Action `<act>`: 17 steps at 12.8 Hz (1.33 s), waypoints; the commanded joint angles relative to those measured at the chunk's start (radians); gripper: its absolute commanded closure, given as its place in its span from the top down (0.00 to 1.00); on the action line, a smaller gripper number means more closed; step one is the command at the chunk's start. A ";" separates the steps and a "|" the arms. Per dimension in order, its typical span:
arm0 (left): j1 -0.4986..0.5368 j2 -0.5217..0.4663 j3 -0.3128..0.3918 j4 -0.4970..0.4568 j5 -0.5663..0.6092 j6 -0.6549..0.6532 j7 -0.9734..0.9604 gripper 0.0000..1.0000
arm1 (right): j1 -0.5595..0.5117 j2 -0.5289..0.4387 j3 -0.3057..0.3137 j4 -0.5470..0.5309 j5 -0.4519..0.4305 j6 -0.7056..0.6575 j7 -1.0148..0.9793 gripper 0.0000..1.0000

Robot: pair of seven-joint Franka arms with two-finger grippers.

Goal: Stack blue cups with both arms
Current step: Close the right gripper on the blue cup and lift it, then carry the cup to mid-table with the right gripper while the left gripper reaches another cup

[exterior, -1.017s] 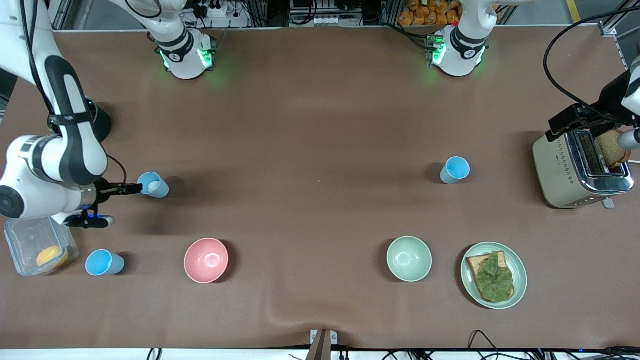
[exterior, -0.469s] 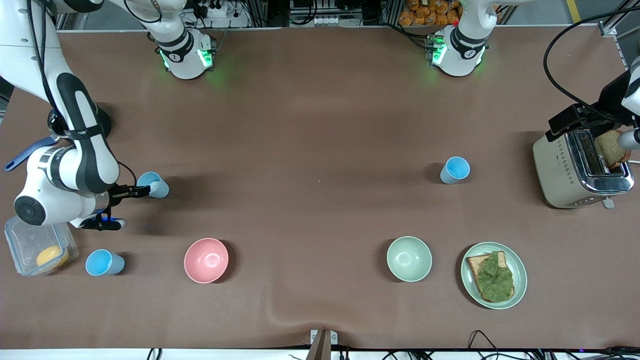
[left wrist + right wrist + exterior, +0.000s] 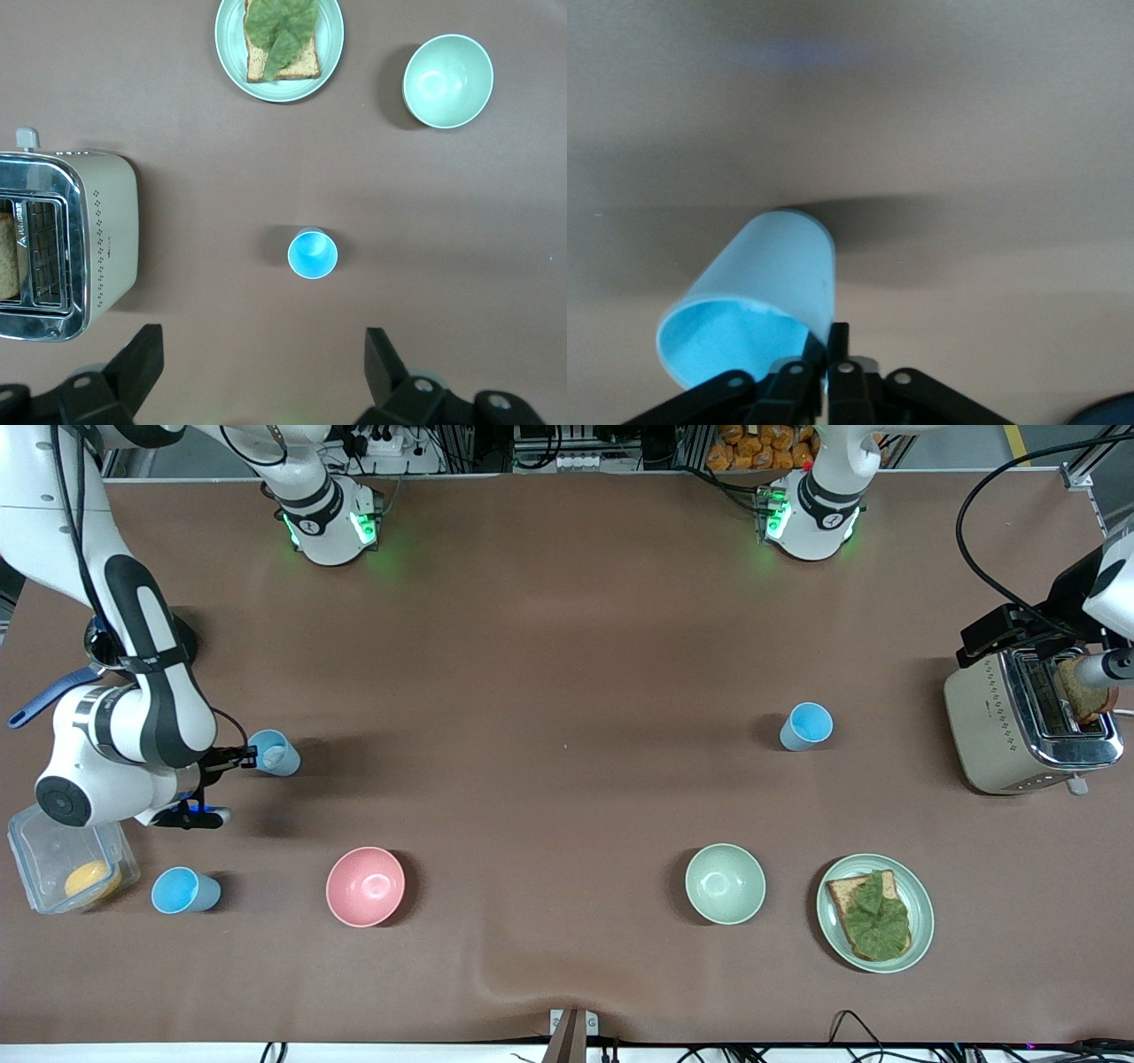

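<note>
1. Nearest row on the surface: a sky-blue cup [image 3: 183, 891] stands near the front camera at the right arm's end, beside a clear box [image 3: 71, 865]. The pink bowl [image 3: 365, 886], green bowl [image 3: 725, 883] and sandwich plate [image 3: 921, 918] share this row.
2. Risk: a carry path toward this cup passes close to the clear box and the pink bowl. A low carry could knock either one.
3. Middle row, right arm's end: the right pincer [image 3: 251, 756] is clamped on the rim wall of the pale cup [image 3: 274, 752], one finger inside, one outside. The cup tilts in the right wrist view.
4. Risk: a single-wall pinch on thin tapered plastic is likely to let the cup pivot or slip out during a lift. A tilted cup may fail to seat when stacked.
5. Middle row, left arm's end: a third blue cup [image 3: 805, 726] stands upright, well apart from the other two and from the toaster [image 3: 997, 726].
6. The left pincer [image 3: 263, 376] hangs high over this cup with jaws wide and nothing held.
7. Risk: a descent off centre could tip the cup.
</note>
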 commanded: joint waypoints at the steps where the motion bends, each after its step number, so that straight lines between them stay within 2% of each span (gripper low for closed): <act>1: 0.006 -0.005 -0.004 0.004 0.000 -0.014 0.001 1.00 | 0.052 0.003 0.005 0.022 -0.015 -0.013 0.077 0.00; 4: 0.006 -0.002 -0.004 0.007 0.000 -0.014 0.001 1.00 | 0.199 0.002 0.012 0.098 0.034 -0.092 0.333 0.00; 8: 0.003 0.025 -0.001 0.009 0.026 -0.012 0.000 1.00 | 0.455 0.038 0.011 0.183 0.220 -0.069 0.733 0.00; 10: -0.014 0.034 -0.004 0.009 0.100 -0.009 0.001 1.00 | 0.567 0.069 0.011 0.238 0.281 -0.022 0.893 0.00; 12: -0.014 0.039 -0.006 0.009 0.128 0.000 0.001 1.00 | 0.674 0.088 0.011 0.255 0.330 0.094 1.007 0.00; 17: -0.020 0.047 -0.014 0.007 0.120 0.005 0.003 1.00 | 0.819 0.131 0.011 0.257 0.464 0.312 1.082 0.00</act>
